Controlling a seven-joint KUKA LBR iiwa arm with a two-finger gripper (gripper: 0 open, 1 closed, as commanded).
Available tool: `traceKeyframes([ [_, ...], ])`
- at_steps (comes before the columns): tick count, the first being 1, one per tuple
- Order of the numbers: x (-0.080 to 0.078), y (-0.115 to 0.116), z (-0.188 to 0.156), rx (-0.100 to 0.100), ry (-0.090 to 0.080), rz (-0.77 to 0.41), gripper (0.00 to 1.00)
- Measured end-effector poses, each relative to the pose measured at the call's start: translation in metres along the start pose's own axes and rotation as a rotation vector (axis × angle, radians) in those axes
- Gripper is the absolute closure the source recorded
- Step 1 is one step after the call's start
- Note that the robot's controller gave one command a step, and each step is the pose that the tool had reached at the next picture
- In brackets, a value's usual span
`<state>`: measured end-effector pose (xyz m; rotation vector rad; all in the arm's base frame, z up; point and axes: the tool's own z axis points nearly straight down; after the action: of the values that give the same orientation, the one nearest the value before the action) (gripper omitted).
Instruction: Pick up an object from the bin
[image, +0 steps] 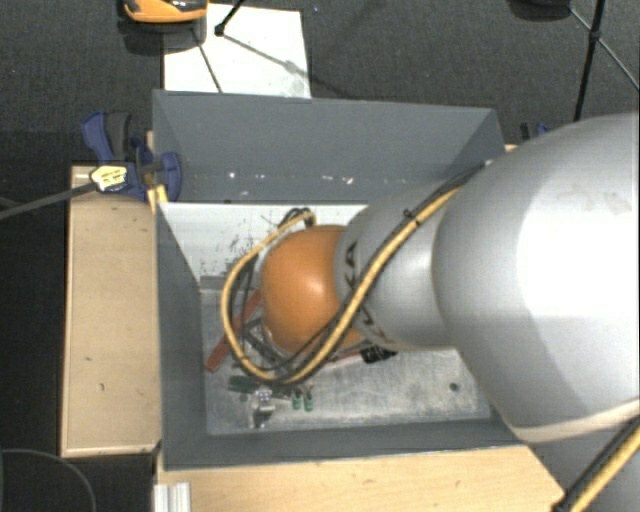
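My gripper (261, 397) is down near the bin floor in the front left part, mostly hidden under the arm's wrist. A small green thing (303, 401) lies on the floor just to its right. A reddish-orange elongated thing (218, 356) sticks out to the left of the gripper, partly hidden. A small black thing (377, 354) and a strip of something orange-red (345, 352) peek out from under the arm further right. I cannot make out anything held by the gripper.
The arm and its orange cover with looped cables hide most of the bin's middle and right. The left wall stands close to the gripper. Bare scratched floor shows along the front right.
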<state>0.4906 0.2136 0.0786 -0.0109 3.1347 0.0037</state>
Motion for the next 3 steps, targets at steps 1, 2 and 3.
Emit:
traceKeyframes([
  [1,0.011,-0.024,-0.015,0.002,0.008,0.058,0.00],
  [2,0.001,-0.005,-0.003,0.001,0.004,0.010,0.00],
  [3,0.011,-0.010,0.006,-0.002,0.003,0.159,1.00],
])
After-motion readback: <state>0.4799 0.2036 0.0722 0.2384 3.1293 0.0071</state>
